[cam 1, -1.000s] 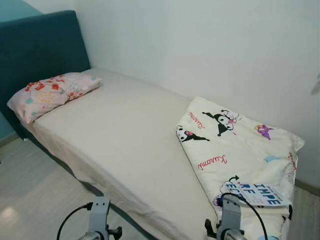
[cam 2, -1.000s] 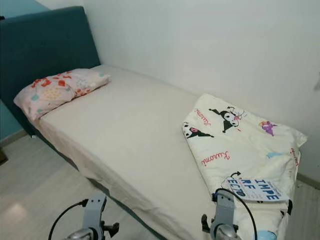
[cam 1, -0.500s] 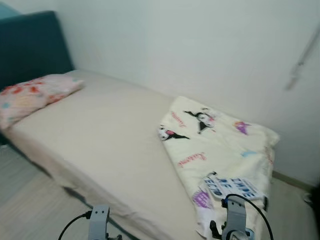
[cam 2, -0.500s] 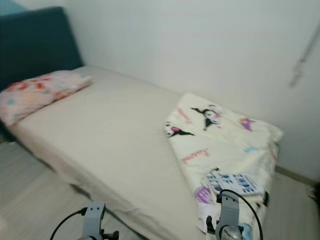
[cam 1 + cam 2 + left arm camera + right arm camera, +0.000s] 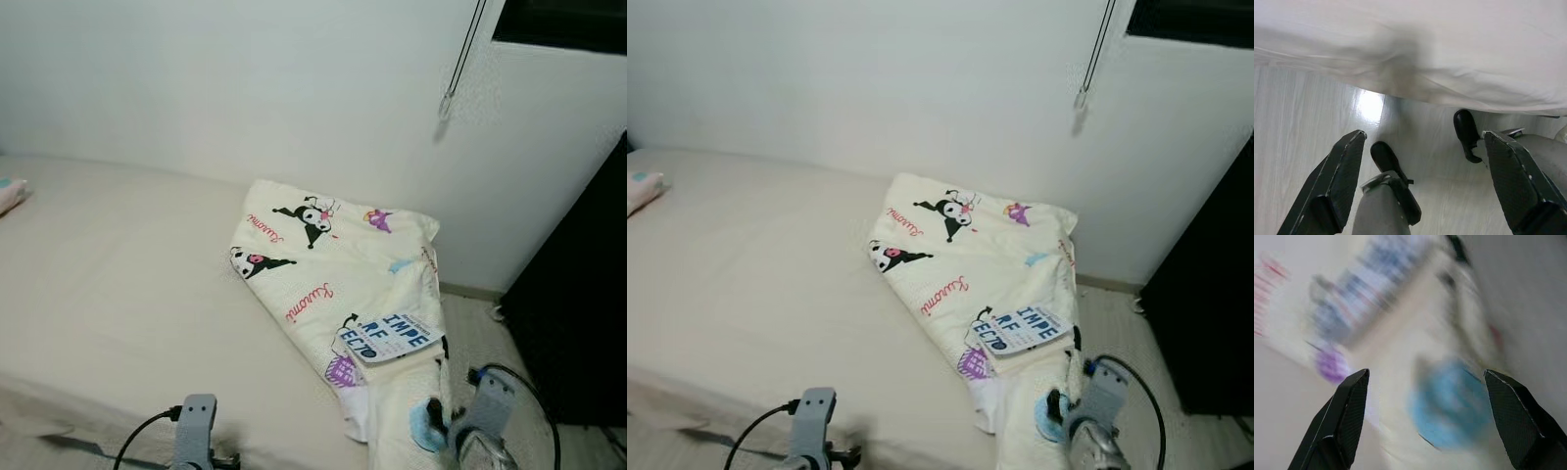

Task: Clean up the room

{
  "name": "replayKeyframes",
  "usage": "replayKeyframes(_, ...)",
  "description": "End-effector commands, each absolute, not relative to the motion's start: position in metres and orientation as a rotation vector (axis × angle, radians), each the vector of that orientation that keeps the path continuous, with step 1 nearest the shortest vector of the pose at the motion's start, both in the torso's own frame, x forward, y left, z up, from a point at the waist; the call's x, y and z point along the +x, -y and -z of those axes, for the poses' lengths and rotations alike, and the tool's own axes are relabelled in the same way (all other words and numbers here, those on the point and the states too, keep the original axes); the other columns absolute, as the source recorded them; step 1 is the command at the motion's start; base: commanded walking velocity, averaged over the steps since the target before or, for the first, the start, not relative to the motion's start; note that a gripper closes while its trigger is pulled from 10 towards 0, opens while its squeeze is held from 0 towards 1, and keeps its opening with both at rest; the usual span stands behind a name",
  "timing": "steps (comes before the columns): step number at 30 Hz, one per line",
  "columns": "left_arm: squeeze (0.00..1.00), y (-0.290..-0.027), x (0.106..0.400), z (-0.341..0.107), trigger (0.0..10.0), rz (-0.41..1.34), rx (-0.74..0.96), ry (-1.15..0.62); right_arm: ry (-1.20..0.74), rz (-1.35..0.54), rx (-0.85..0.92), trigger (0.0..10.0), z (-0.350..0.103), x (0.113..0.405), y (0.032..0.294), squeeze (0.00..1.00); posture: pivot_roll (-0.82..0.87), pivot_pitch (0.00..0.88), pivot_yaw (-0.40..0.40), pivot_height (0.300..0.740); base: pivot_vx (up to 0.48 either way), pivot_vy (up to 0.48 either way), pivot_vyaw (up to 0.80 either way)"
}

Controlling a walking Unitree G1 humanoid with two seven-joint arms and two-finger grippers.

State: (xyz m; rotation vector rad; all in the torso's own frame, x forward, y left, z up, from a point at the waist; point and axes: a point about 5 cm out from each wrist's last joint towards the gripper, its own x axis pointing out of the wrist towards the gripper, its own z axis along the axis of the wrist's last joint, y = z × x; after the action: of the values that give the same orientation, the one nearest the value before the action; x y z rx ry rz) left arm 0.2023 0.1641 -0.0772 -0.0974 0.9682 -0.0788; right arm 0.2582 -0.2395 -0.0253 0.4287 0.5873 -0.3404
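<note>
Right gripper (image 5: 1425, 426), fingers spread, hangs before the folded cartoon quilt (image 5: 338, 269) on the bed (image 5: 118, 274); left gripper (image 5: 1425, 186), also spread, faces pale floor (image 5: 1298, 122).

The pillow (image 5: 642, 188) is cut off by the left edge, so that only a corner is seen. The near edge of the bed (image 5: 98, 294) is cut by the bottom border. The folded quilt (image 5: 333, 274) hangs over the bed's right end, and its lowest part is cut off by the bottom border. In the right wrist view the quilt's print (image 5: 1449, 401) is blurred and cannot be read. A dark panel (image 5: 578, 294) at far right is cut off.
</note>
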Motion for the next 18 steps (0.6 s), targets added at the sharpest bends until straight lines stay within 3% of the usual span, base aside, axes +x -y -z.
replayKeyframes(1, 0.0, -0.169, 0.199, 0.079, 10.0, 0.069, -0.084, -0.978, -0.538, 0.314, 0.46, 10.0, 0.019, 0.265, 0.238, 0.0, -0.03, 0.0, -0.005, 0.728, 0.0, 0.0, 0.0)
replayKeyframes(7, 0.0, -0.183, 0.212, 0.07, 10.0, -0.031, -0.119, -0.909, -0.513, 0.258, 0.488, 10.0, 0.011, 0.276, 0.233, 0.0, -0.02, 0.0, -0.01, 0.708, 0.0, 0.0, 0.0)
replayKeyframes(18, 0.0, -0.189, 0.215, 0.068, 10.0, -0.059, -0.102, -0.893, -0.483, 0.247, 0.551, 10.0, 0.01, 0.277, 0.233, 0.0, -0.02, 0.0, -0.002, 0.668, 0.0, 0.0, 0.0)
